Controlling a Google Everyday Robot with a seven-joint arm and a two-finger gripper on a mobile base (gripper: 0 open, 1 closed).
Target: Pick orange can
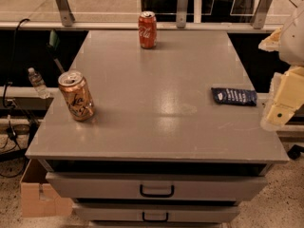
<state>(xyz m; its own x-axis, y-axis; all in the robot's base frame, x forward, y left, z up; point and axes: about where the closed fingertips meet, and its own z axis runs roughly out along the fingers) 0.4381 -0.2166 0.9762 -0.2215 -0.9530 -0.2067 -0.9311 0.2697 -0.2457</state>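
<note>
The orange can stands upright near the left edge of the grey table top. It is pale orange-tan with dark swirly markings and a silver top with a pull tab. My gripper is a cream-coloured part of the arm at the right edge of the view. It hangs over the table's right edge, far from the orange can, with nothing seen in it.
A red cola can stands at the back middle of the table. A dark blue snack packet lies flat near the right edge. Drawers with black handles are below the top. A plastic bottle and a cardboard box are at the left.
</note>
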